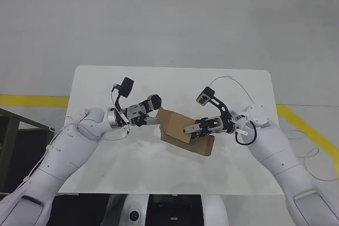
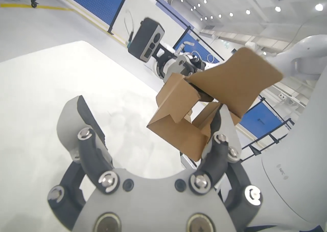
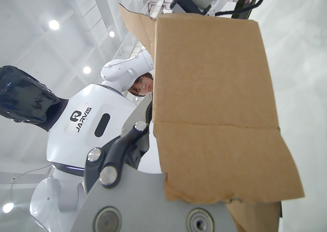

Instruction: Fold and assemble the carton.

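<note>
A brown carton (image 1: 181, 129), partly folded with its flaps loose, is held tilted over the middle of the white table (image 1: 101, 85). My right gripper (image 1: 193, 129) is shut on one wall of the carton (image 3: 212, 84); one finger (image 3: 135, 135) shows beside that wall and the other is hidden behind the cardboard. My left gripper (image 1: 154, 104) stands open at the carton's opposite end. In the left wrist view one finger (image 2: 224, 125) lies against the carton (image 2: 176, 107) under a raised flap (image 2: 237, 82), and the other finger (image 2: 84, 115) is well apart from it over the table.
The table (image 2: 51, 77) stretches bare around the carton on all sides. Yellow floor tape (image 1: 28, 101) runs past both of its sides. The right arm's wrist camera (image 2: 147, 38) sits just behind the carton.
</note>
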